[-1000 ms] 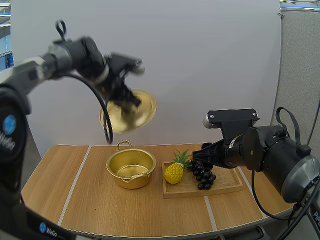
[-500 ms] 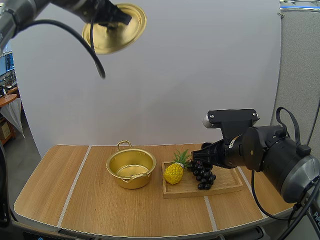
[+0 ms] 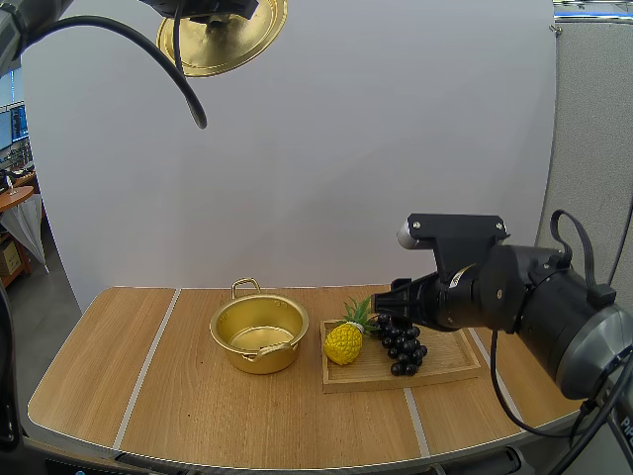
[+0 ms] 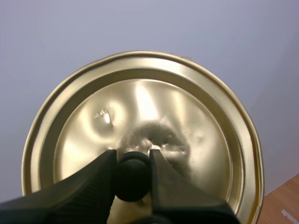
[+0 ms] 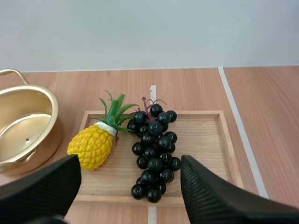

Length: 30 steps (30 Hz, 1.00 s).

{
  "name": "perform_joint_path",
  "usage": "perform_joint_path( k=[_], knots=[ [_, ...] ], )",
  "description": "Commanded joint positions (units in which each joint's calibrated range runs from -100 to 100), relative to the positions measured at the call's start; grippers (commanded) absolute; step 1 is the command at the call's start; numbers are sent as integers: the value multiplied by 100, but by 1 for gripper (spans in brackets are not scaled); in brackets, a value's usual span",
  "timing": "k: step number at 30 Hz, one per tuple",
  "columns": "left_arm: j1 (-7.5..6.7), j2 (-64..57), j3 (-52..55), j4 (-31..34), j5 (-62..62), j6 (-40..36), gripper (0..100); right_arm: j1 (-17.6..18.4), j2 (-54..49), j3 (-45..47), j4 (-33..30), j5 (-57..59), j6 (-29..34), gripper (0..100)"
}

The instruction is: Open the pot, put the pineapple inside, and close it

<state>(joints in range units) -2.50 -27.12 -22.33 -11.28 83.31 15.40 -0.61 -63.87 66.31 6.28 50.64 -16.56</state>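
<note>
A wooden table [image 3: 198,416] is spread beneath both arms. On its right half a wooden tray [image 3: 450,364] is laid flat, and just left of the tray the gold pot [image 3: 259,332] is set upright and uncovered. The pot's lid [image 3: 223,35] is held high above the table, well apart from the pot and tilted on edge. It is carried by the left gripper [image 4: 132,159], whose fingers are pinched onto the black knob [image 4: 133,176] at the lid's centre. The right gripper [image 5: 131,162] is poised over the tray's near edge, its fingers spread wide with nothing clasped between them. A bunch of black grapes [image 5: 154,154] is laid along the middle of the tray. The pineapple [image 5: 93,145] is found just beside the grapes, lying across the tray's left edge on the side nearest the pot, its green leaves reaching the grapes.
</note>
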Motion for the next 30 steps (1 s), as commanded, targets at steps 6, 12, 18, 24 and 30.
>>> perform_joint_path(
  k=[6, 12, 18, 24, 30],
  knots=[
    [-20, -29, -40, -2, -61, -36, 0, -23, 217, -628, 11, 500, -71, 100],
    [-20, -29, -40, -2, -61, -36, 0, 146, 597, -659, -15, 644, -62, 100],
    [-20, -29, -40, -2, -61, -36, 0, 915, 985, -659, -591, 607, 888, 100],
    [-20, -29, -40, -2, -61, -36, 0, 1550, 1695, -659, -1849, 382, 2503, 100],
    [-20, -29, -40, -2, -61, -36, 0, 1719, 2533, -738, -2755, 39, 3805, 100]
  ],
)
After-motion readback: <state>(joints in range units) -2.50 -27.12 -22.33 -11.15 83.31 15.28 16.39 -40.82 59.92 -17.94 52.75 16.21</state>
